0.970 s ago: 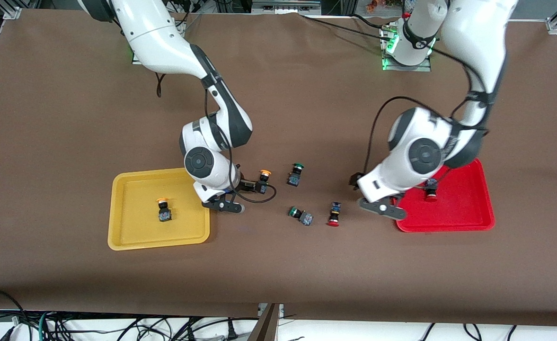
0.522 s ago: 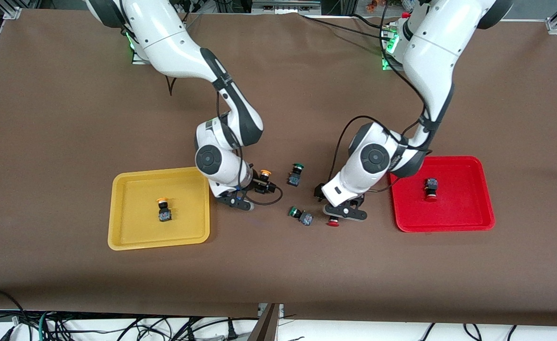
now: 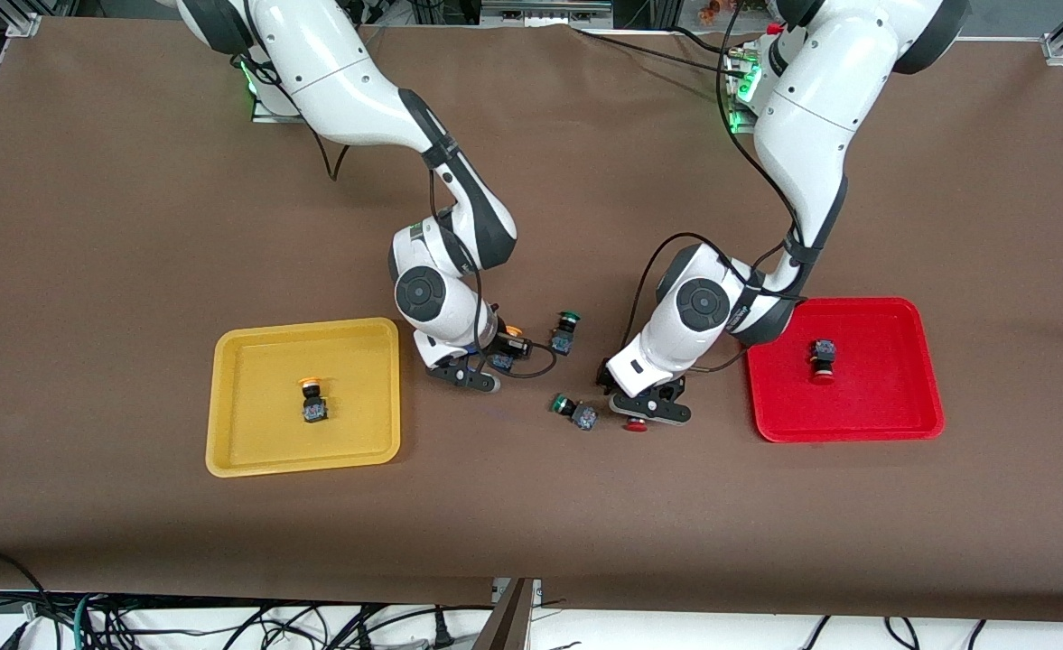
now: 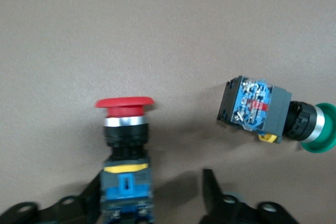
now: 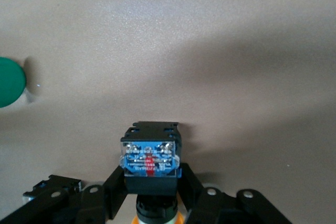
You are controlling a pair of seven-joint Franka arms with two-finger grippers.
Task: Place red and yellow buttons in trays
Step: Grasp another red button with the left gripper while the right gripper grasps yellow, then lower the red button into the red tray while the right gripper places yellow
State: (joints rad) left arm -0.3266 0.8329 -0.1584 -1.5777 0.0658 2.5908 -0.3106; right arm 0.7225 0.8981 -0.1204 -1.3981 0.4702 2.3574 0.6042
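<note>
Right gripper (image 5: 152, 203) low over table beside yellow tray (image 3: 224, 456), fingers closed against yellow button (image 5: 150, 166) body, likely for lift into that tray. Left gripper (image 4: 152, 203) spread wide around red button (image 4: 125, 145), lying on table between green button (image 4: 273, 114) and red tray (image 3: 933, 397); not yet pinched. Each tray already holds one matching button.

We've got one high cam facing the robots across the whole table (image 3: 134, 226). Both wrist cams sit super close, aimed down at the tabletop. The lying green button (image 4: 273, 111) (image 3: 574, 411) shows in the left wrist and front views.
</note>
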